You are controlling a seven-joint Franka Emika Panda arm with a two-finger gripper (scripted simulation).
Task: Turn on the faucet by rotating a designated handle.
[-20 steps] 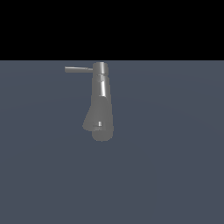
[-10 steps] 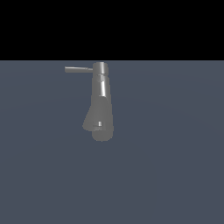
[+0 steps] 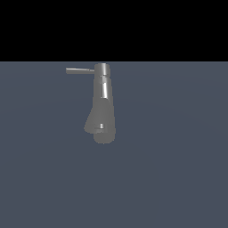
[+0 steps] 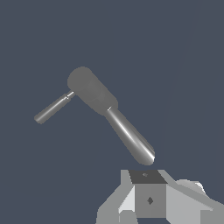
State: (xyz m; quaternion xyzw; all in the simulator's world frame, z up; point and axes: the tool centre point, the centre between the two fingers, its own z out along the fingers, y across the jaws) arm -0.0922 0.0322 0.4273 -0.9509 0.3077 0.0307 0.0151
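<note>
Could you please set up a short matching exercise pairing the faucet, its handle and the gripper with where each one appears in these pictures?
Things:
1. faucet
2. handle
3. gripper

Descriptions:
A. thin grey rod sticking out of the cap toward the exterior view's left
B. white and grey, seen only in the wrist view, apart from the metal
C. shiny grey column with a narrow cap, flaring to a rounded end

Pairs: 1-C, 2-A, 3-B

The faucet (image 3: 103,107) stands alone, its handle (image 3: 80,71) projecting toward the exterior view's left.
</note>
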